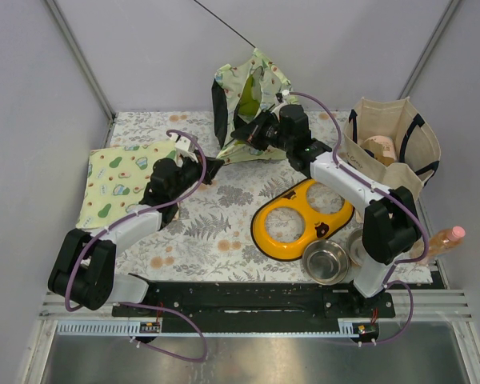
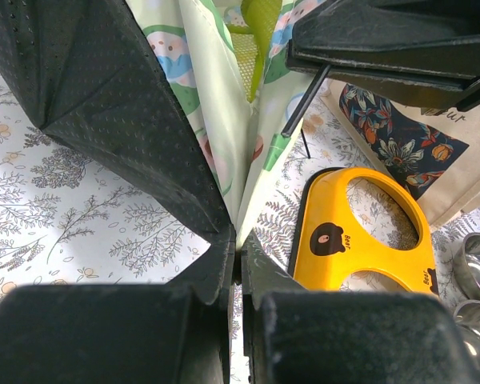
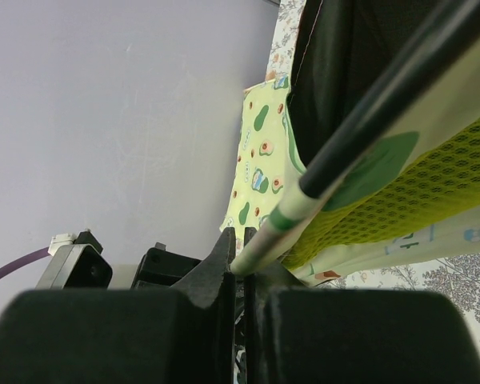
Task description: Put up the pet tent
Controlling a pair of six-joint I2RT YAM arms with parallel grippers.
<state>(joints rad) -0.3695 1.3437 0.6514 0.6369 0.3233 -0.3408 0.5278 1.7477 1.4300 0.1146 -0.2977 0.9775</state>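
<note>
Grey walls ring our floral bench (image 1: 224,232), the pet tent (image 1: 260,80) half-raised at its back. Left wrist: our left jaws pinch its black panel's edge. Right wrist: our right jaws clamp the tip of a black pole (image 3: 384,108). We judge the poles are being set; next, seat this tip.
</note>
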